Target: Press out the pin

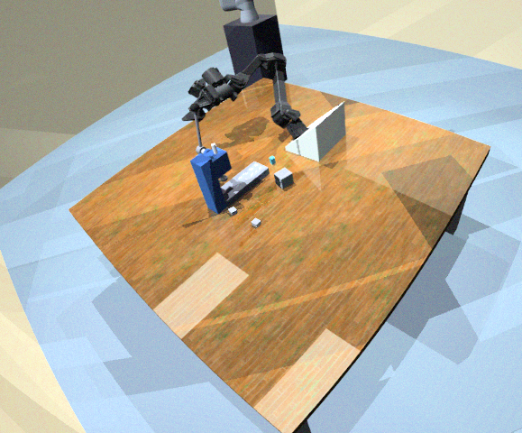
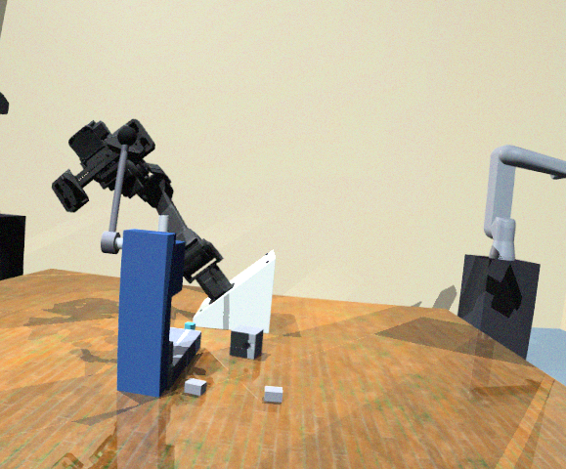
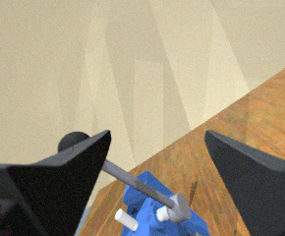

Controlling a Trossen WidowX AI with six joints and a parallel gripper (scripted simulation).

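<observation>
Lever up, claw spread by the knob; pressing stroke probably next

Table (image 1: 344, 280) (image 2: 373, 429) (image 3: 275, 113) across most of the top view. Black arm (image 1: 279, 88) (image 2: 184, 236) reaching left from upper centre there. Blue press (image 1: 207, 184) (image 2: 144, 313) (image 3: 133, 196) upright, left of centre. White wedge (image 1: 331, 133) (image 2: 252, 303) to its right, by the arm's foot. Gripper (image 1: 196, 101) (image 2: 105, 163) (image 3: 156, 135) with fingers wide apart, clamped on nothing. Lever (image 1: 198, 133) (image 2: 116, 196) (image 3: 140, 185) raised, running behind one finger at lower left of the wrist view; black knob (image 2: 126, 134) (image 3: 74, 142) beyond that finger.

Judged at the lever step: either about to press or just finished pushing back. If pressing, bring a finger over the lever's upper end and sweep down smoothly; if finished, back off without brushing the press.

Pale bed (image 1: 251, 173) (image 2: 184, 337) low beside the press column. Punch (image 1: 224, 177) in shadow above. Block's place unsure: perhaps under the punch, in the dark patch; can't confirm, nor check pin alignment. Pale-topped dark cube (image 1: 283, 178) (image 2: 239, 344) just right of the bed, possibly the cup or block. Two small grey pieces (image 1: 232, 211) (image 2: 195, 387) below centre, near the press. Tiny cyan piece (image 1: 271, 160) (image 2: 190, 325) by the bed's far end, too small to name.
</observation>
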